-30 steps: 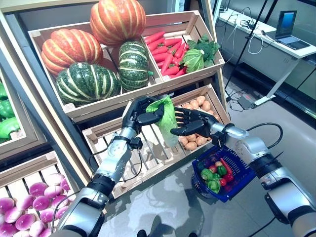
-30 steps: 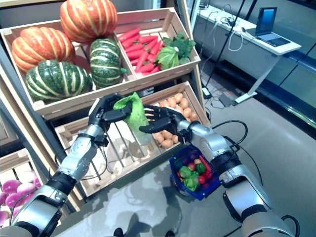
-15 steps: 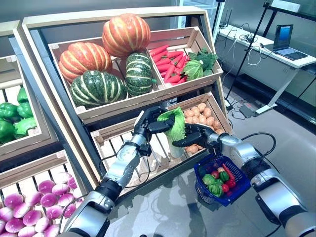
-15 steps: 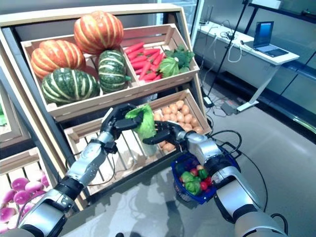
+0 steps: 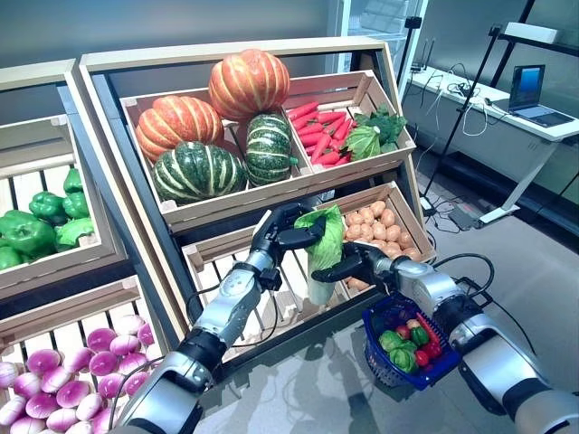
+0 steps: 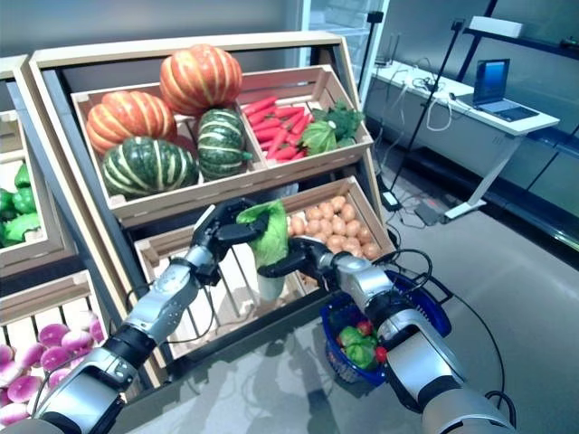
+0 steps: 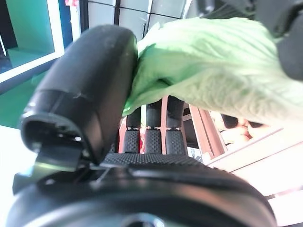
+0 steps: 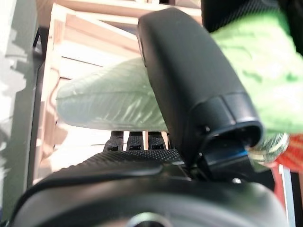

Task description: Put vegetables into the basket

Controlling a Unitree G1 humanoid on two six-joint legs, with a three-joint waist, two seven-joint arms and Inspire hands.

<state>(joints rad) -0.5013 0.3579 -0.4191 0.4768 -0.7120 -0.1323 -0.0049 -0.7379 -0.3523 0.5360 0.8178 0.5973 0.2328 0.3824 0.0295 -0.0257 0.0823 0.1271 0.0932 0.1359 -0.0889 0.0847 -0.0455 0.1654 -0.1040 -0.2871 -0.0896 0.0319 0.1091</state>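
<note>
A pale green leafy cabbage (image 5: 324,249) is held upright in front of the stand's lower crate. My left hand (image 5: 285,231) is curled round its top, with the thumb (image 7: 90,85) pressed on the leaves (image 7: 213,71). My right hand (image 5: 348,264) is closing on its middle from the other side, and its thumb (image 8: 189,85) lies across the cabbage (image 8: 109,101). The blue basket (image 5: 373,318) stands on the floor below and to the right of my right forearm. It holds green peppers and small red vegetables (image 5: 403,348).
The wooden stand (image 5: 380,81) with slanted crates rises right behind both hands, and its slatted lower crate (image 5: 226,262) is behind the cabbage. A white desk with a laptop (image 5: 529,90) stands at the far right. Grey floor lies in front.
The camera has pulled back and the whole picture has shifted. My right hand, spread beside the cabbage before, is starting to close round it. My left hand keeps its hold on the top.
</note>
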